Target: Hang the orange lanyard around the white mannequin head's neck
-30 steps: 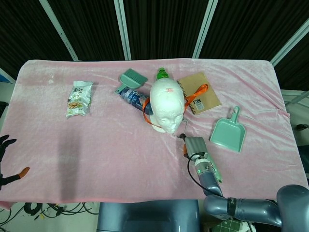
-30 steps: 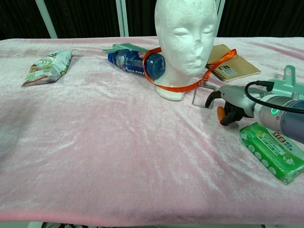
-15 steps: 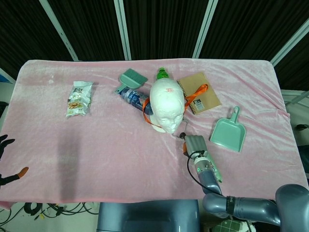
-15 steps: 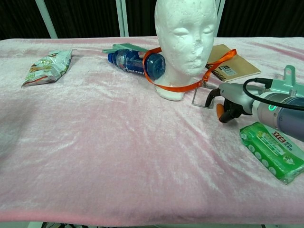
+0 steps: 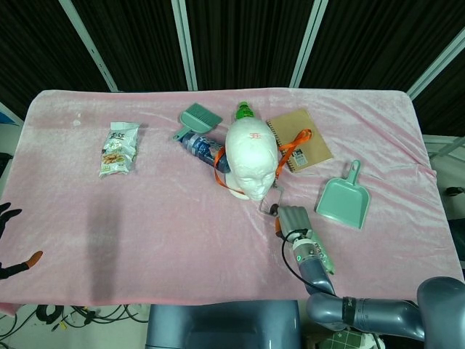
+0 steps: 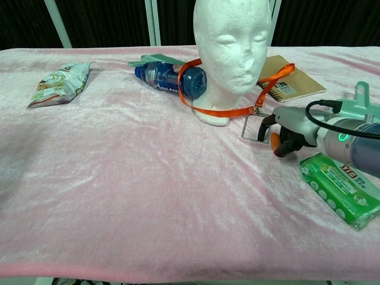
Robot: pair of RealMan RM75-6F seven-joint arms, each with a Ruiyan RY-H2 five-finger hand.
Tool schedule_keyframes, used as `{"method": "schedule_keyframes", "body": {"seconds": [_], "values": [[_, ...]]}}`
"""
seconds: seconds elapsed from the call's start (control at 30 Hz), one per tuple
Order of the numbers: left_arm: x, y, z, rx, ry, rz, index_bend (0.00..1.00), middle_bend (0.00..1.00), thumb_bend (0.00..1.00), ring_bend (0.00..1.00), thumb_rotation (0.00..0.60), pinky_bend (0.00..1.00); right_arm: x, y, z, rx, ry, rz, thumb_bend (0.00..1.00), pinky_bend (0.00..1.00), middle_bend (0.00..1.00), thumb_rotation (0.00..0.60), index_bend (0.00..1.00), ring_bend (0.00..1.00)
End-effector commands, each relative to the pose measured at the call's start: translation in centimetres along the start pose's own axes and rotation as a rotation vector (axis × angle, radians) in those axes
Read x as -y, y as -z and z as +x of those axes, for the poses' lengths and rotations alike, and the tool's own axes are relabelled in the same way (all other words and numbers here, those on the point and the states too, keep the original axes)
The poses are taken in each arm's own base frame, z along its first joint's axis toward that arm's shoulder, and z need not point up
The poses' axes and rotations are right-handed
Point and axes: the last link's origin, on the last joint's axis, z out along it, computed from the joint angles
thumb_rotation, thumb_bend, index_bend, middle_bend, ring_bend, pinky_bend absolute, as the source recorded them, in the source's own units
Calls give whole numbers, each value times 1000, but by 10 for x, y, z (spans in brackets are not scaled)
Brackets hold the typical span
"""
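Observation:
The white mannequin head [image 5: 251, 156] [image 6: 231, 53] stands upright mid-table. The orange lanyard [image 5: 292, 148] [image 6: 221, 111] loops around its neck, one strand running back over the notebook. Its clear card holder [image 6: 253, 128] [image 5: 267, 201] hangs at the front right, tilted up off the cloth. My right hand [image 5: 293, 218] [image 6: 292, 129] is just right of the holder and pinches its edge between thumb and finger. At the far left edge of the head view, my left hand [image 5: 7, 243] is off the table with fingers spread, holding nothing.
A blue bottle [image 6: 169, 77] and a green brush [image 5: 197, 118] lie left of the mannequin head. A snack bag [image 5: 118, 149] is far left, a brown notebook [image 5: 299, 139] and a green dustpan [image 5: 344, 198] are on the right. A green wipes pack [image 6: 339, 187] lies under my right forearm.
My right hand has drawn the card holder slightly toward the front. The lanyard strap is tauter and the holder has tilted up. The left hand has barely moved.

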Motion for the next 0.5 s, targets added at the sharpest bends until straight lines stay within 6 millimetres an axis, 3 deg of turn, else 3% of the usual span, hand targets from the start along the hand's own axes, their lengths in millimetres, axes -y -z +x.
{"method": "schedule_keyframes", "body": {"seconds": [0.03, 0.5], "values": [[0, 0, 0, -1, 0, 1, 218, 115, 96, 0, 600, 0, 1, 3, 0, 5, -6, 8, 834, 900, 982, 600, 456, 1000], [1, 0, 2, -11, 0, 5, 220, 115, 96, 0, 600, 0, 1, 27, -9, 82, 5, 39, 835, 900, 982, 600, 491, 1000]]}}
